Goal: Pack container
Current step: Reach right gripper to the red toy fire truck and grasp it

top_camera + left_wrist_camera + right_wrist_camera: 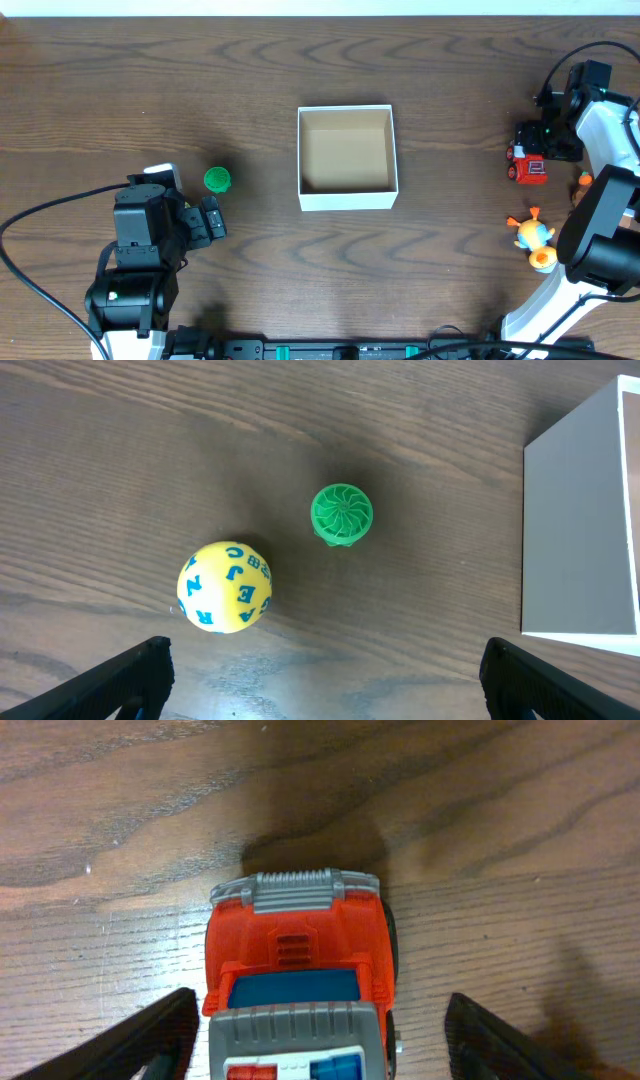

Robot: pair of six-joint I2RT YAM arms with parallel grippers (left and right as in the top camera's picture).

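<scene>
The container (347,199) is a square, shallow white box with a tan inside, open and empty at the table's middle; its white wall shows in the left wrist view (580,530). My left gripper (208,221) (325,685) is open and empty, left of the box. Ahead of it lie a green round toy (217,179) (342,513) and a yellow ball with blue letters (225,587). My right gripper (537,142) (320,1045) is open, its fingers either side of a red toy truck (527,166) (295,950) without touching it.
An orange and yellow duck toy (535,236) lies at the right, next to the right arm's base. A small orange object (585,179) sits right of the truck. The left arm's black cable (40,215) loops across the left side.
</scene>
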